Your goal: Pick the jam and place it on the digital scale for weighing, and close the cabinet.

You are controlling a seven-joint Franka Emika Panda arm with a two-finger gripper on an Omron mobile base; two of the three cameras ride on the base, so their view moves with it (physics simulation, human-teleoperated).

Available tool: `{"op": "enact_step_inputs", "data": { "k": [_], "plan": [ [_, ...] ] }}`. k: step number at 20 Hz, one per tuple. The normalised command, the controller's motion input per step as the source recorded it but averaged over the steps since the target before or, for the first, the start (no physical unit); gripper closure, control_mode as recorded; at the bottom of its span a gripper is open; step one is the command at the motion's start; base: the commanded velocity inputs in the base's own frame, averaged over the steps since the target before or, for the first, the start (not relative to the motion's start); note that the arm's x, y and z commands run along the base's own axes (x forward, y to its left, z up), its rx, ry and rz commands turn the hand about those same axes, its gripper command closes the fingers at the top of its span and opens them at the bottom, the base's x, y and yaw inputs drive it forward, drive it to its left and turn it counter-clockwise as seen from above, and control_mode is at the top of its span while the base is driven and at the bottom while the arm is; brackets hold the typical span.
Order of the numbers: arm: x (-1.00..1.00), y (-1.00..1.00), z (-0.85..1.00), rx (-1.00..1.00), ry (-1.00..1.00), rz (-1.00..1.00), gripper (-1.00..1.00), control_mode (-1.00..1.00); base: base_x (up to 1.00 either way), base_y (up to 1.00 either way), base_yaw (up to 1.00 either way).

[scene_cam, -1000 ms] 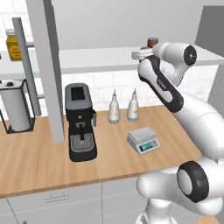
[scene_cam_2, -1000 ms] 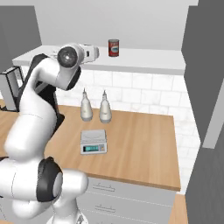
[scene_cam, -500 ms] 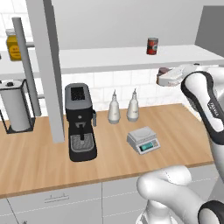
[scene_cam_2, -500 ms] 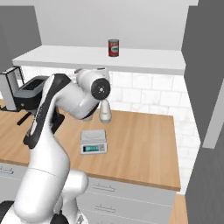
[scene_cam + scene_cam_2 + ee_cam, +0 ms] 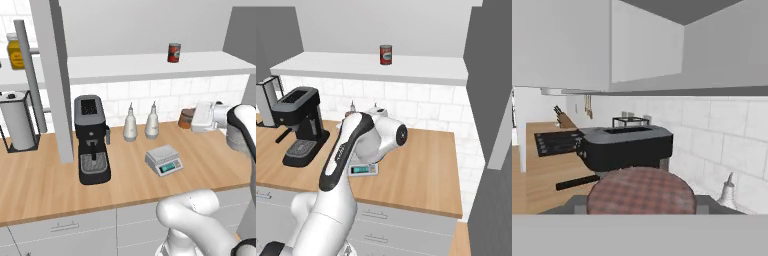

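The jam (image 5: 186, 118) is held in the gripper (image 5: 192, 119), the fingers closed on it, up in the air above the wooden counter (image 5: 50, 185) and off to the right of the digital scale (image 5: 163, 160) as the left base view has it, closer to the tiled back wall than the scale is. In the hand view the jar's brown lid (image 5: 640, 190) sits low and central between the finger tips (the tips themselves are mostly hidden by it), with the black coffee machine (image 5: 624, 146) beyond. The digital scale lies flat on the counter with its silver platform bare and its teal display on the front edge; in the right base view only part of it (image 5: 363, 169) peeks out from under the arm. Just behind the scale, against the wall, stand two white bottles (image 5: 130, 123), side by side. The coffee machine stands to the left of the scale, well apart from it, and farther left still is a paper towel roll (image 5: 18, 125) in a black holder. Above the scale, on the open shelf of the cabinet (image 5: 150, 66), sits a red labelled can (image 5: 173, 52); a cabinet door (image 5: 56, 75) stands open, edge-on, above the counter near the coffee machine. A yellow jar (image 5: 16, 51) stands on the shelf far to the left.
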Motion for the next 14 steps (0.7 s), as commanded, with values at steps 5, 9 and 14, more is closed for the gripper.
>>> {"op": "enact_step_inputs", "data": {
  "k": [5,9,14],
  "plan": [
    [0.3,-0.14,-0.85,0.0,0.09,0.34,1.0,-1.0,0.0,0.0,0.0],
    [0.6,0.02,-0.74,-0.03,0.09,0.19,1.0,-1.0,0.0,0.0,0.0],
    [0.61,0.16,-0.46,-0.03,0.06,0.06,1.0,-1.0,0.0,0.0,0.0]
  ]
}}
